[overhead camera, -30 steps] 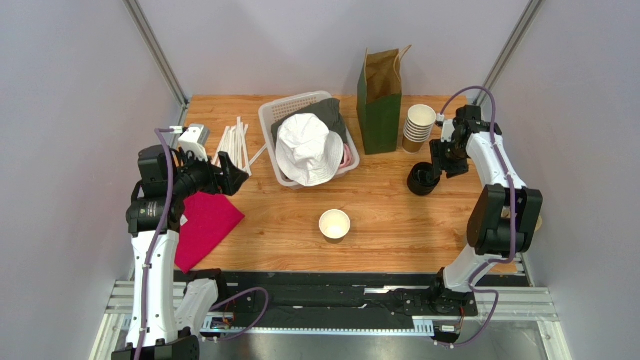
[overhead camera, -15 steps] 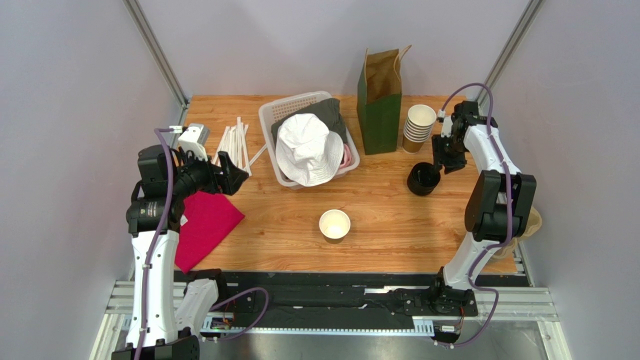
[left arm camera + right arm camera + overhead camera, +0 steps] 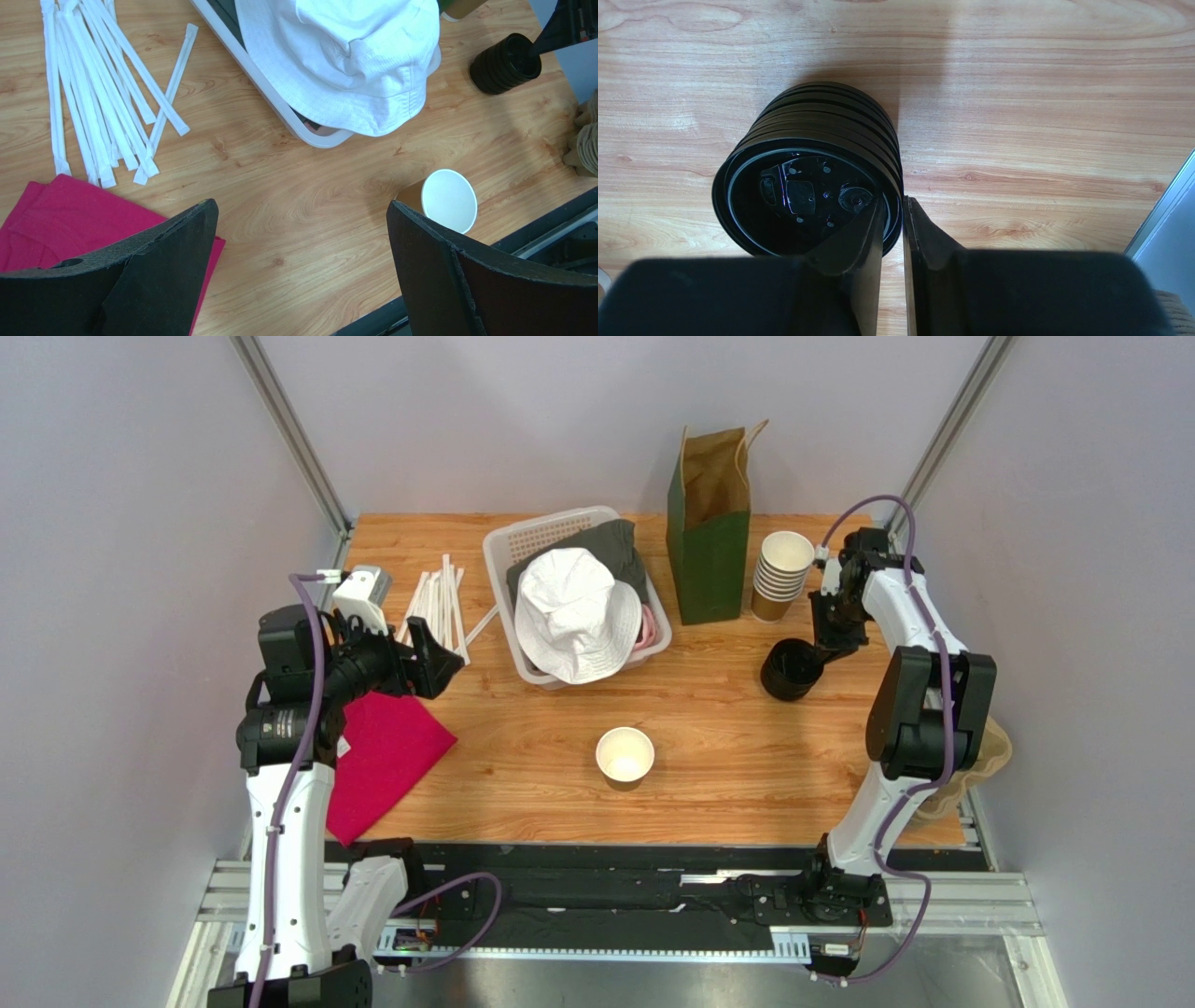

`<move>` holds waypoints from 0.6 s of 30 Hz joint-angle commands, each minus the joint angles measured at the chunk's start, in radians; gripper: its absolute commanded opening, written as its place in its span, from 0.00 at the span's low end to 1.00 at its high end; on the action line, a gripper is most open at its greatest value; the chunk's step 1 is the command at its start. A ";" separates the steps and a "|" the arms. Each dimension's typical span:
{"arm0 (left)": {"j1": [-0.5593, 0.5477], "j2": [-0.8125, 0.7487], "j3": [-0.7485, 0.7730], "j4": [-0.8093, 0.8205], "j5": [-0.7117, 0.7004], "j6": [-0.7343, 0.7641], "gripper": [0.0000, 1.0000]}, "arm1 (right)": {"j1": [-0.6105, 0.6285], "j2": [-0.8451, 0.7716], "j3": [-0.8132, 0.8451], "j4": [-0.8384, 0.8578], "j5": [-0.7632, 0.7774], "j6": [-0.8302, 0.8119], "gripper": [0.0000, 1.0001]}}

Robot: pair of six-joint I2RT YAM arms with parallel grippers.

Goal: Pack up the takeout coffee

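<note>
1. Your left claw (image 3: 302, 224) hangs spread wide and empty above the worktop (image 3: 730, 756).
2. The cup (image 3: 624, 755) stands open and lidless at front-centre, well apart from both claws.
3. Your right claw (image 3: 894, 203) pinches the rim of the top lid (image 3: 801, 192) on the lid stack (image 3: 829, 115).
4. You are fetching a lid. Next, I judge, you should lift one lid free, carry it left and press it onto the cup.

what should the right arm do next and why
Probably lift straight up a little to peel the top lid off the lid stack. The right gripper appears to pinch that lid's rim, one finger inside and one outside, and the paper cup near the front edge has no lid.
</note>
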 commanded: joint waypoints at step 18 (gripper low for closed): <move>-0.001 0.007 0.032 0.022 0.014 0.019 0.99 | -0.005 -0.131 0.107 -0.096 -0.029 -0.034 0.00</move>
